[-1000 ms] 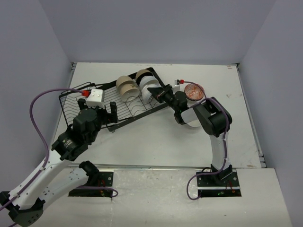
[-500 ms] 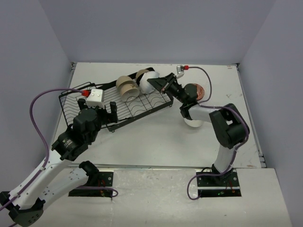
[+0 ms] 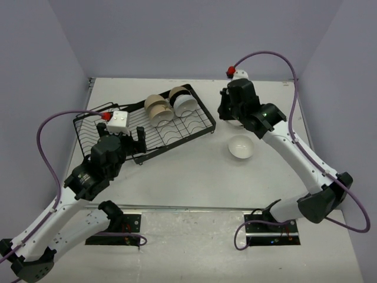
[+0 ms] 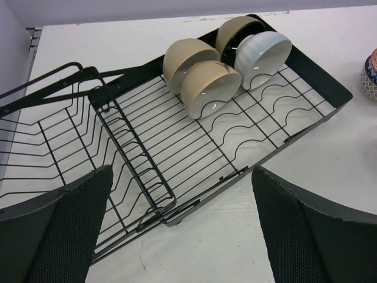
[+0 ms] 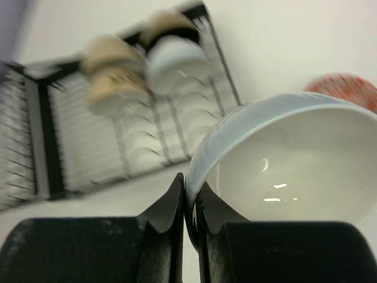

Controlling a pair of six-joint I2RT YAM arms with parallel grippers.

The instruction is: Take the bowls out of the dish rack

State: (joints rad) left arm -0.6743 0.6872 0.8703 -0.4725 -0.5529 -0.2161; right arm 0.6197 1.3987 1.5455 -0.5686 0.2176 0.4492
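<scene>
From above, the dish rack (image 3: 171,132) lies at an angle in the far left part of the surface (image 3: 194,177). One end is toward the left edge and the other toward the middle of the far edge. At that far end a group of bowls (image 3: 171,103) stands on edge in the slots. One white bowl (image 3: 241,147) sits upright on the surface, right of the middle and well apart from the rack. The right end effector (image 3: 231,112) hangs beyond it, nearer the far edge. From here I cannot tell what it carries. The left end effector (image 3: 126,141) hovers over the near side of the rack.

In the left wrist view its fingers are wide apart with nothing between them, so it is released. Four bowls are in the rack: two beige bowls (image 4: 200,73), a black-lined bowl (image 4: 235,29) and a pale bowl (image 4: 265,50). A patterned bowl (image 4: 370,73) shows at the right border, on the surface just beside the rack.

In the right wrist view the end effector is clenched on the rim of a held bowl (image 5: 288,153), white inside. The rack behind it is blurred.

I judge that three bowls are out, one of them not yet put down, and four are left to unload.
</scene>
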